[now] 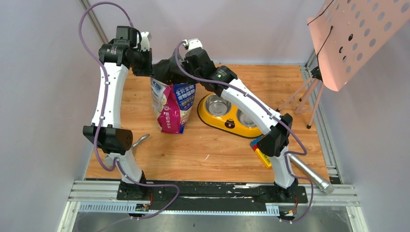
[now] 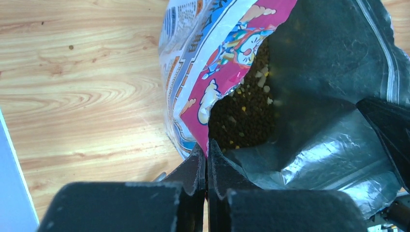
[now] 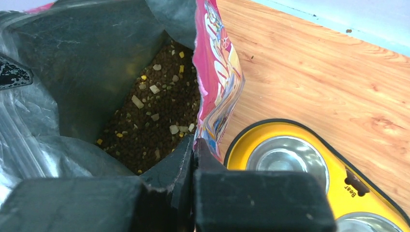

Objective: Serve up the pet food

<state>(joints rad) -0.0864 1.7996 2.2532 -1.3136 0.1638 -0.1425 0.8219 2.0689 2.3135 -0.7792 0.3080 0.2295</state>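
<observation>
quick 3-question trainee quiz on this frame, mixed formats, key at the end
1. True or false: the left end effector and the right end effector are both shut on the rim of the bag.
2. Fill in: the yellow feeder stands on the bag's ___ side (robot's own sides).
3. The pet food is: A in the feeder's bowls; B inside the bag; C nowhere in view.

Key: 1 true; 2 right; 3 B.

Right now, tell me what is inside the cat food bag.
Dark brown kibble with pale and yellow bits shows in the cat food bag; its depth is hidden.
</observation>
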